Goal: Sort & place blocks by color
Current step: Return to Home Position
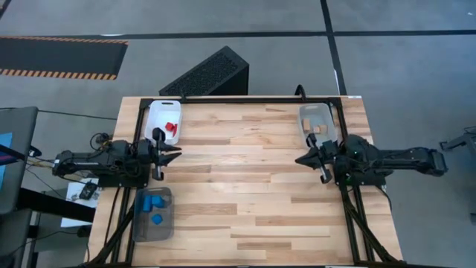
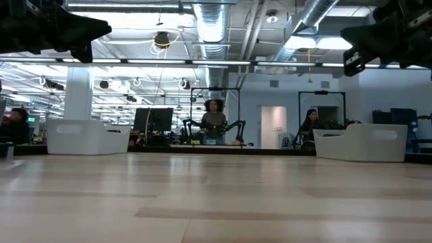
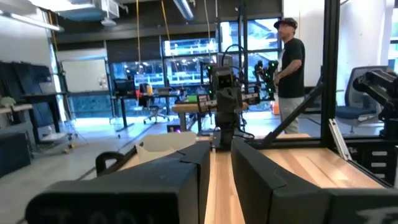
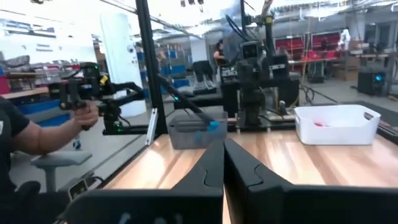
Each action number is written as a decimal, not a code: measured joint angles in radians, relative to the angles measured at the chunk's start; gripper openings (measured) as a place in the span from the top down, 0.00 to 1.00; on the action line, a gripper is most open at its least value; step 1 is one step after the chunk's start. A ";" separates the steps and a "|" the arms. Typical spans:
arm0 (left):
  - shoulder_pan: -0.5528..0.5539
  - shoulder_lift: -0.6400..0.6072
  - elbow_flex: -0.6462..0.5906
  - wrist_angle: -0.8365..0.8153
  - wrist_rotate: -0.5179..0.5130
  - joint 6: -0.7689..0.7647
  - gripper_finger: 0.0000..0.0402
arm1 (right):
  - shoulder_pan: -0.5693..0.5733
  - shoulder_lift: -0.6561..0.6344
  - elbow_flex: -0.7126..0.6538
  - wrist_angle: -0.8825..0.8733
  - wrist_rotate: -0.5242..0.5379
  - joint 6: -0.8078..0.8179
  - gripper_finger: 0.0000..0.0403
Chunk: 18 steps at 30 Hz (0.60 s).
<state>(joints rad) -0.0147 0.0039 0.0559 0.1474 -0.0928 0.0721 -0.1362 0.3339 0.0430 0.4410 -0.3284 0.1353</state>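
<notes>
Over the table (image 1: 245, 179), the left gripper (image 1: 175, 155) hangs near its left edge, fingers slightly apart; the right gripper (image 1: 300, 158) near its right edge, fingers together. Blocks (image 1: 171, 128) sit sorted in trays (image 1: 158, 110) at its edges.

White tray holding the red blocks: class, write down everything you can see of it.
The white tray is a rectangular, open-topped bin with rounded corners, plastic by its look. It stands upright at a corner of the table on the left arm's side. A few red blocks lie inside, bunched toward one long wall; the rest of its floor is bare. Its rim dips at one end, as the right wrist view shows. The left gripper hangs close by its end; they do not touch.
</notes>
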 joint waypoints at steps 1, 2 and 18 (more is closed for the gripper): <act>0.000 -0.003 0.000 -0.008 0.000 -0.008 0.86 | -0.007 -0.019 -0.009 -0.003 -0.015 0.008 0.96; 0.000 -0.002 0.000 -0.011 0.002 -0.013 0.86 | -0.012 -0.039 -0.020 -0.003 -0.023 0.020 0.96; -0.001 -0.002 0.000 -0.142 0.024 -0.043 0.86 | -0.089 -0.330 -0.036 -0.338 -0.140 -0.035 0.96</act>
<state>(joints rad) -0.0154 0.0017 0.0559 0.0053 -0.0692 0.0296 -0.2249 0.0044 0.0074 0.1035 -0.4687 0.1007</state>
